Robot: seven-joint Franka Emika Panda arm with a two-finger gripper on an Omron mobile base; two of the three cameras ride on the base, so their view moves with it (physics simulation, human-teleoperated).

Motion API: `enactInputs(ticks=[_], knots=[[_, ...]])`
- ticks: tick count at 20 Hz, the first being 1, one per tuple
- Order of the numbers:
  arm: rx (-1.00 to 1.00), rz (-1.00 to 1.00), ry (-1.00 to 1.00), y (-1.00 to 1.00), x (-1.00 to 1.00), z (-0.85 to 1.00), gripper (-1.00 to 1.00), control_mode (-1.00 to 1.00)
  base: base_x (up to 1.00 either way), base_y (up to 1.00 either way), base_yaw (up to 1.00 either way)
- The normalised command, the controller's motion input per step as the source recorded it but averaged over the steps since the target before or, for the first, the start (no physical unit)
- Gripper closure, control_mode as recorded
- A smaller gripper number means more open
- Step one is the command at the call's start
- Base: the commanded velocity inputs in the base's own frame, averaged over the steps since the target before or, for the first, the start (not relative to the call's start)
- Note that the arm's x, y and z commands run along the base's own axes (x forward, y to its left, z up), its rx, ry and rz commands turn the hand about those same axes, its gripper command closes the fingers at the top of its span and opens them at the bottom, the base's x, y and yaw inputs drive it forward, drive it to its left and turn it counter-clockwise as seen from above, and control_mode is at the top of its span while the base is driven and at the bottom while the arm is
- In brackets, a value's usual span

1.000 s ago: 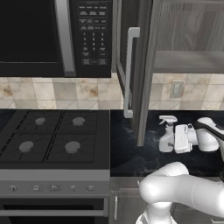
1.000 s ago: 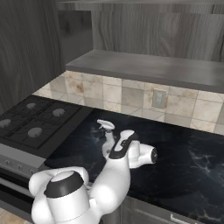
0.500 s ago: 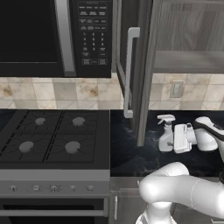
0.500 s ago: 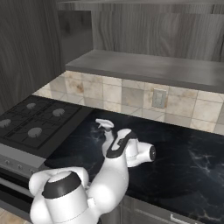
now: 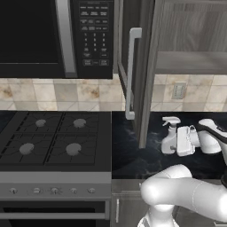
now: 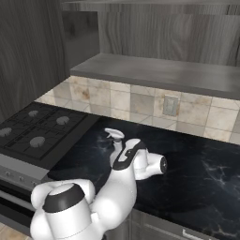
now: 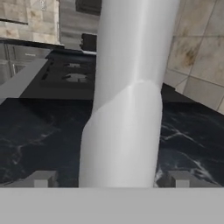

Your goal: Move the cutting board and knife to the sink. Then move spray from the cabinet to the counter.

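Now the gripper [image 7: 113, 180] stands with its jaws spread wide, one finger tip [image 7: 40, 179] on each side of the spray [image 7: 127, 100], and clear gaps show between the tips and the bottle wall, so the bottle looks let go rather than clamped. Seen from the hand, the spray bottle's pale body rises straight between the tips, upright, with its foot on the counter [image 7: 39, 135]. From the left base view it stands just beside the hand on the black marble top, its trigger nozzle pointing left, a little to the right of the open cabinet door [image 5: 146, 75] and its white bar handle [image 5: 130, 73]; the cabinet shelf [image 6: 154, 72] lies above and behind it. To the left sit the stove [image 5: 53, 139] and, over it, the microwave [image 5: 57, 37]. By these pictures the bottle is already down on the counter, so that last part of the task seems done or nearly so. As a judgement: the bottle is probably light, stiff and smooth-sided, tall enough to tip if nudged; the best hold is around the wide lower body, not the narrow neck, and any retreat should go straight back
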Motion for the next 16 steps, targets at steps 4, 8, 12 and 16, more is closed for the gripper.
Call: enactInputs(ticks=[4, 8, 12, 16], knots=[[0.0, 0.0, 0.0, 0.0, -0.03, 0.0, -1.0, -1.0, 0.0, 0.0, 0.0], [0.0, 0.0, 0.0, -0.06, -0.05, 0.02, -1.0, -1.0, 0.0, 0.0, 0.0], [0.0, 0.0, 0.0, -0.07, -0.13, 0.06, -1.0, -1.0, 0.0, 0.0, 0.0], [-0.01, 0.0, 0.0, -0.08, -0.14, 0.11, -1.0, -1.0, 0.0, 0.0, 0.0]])
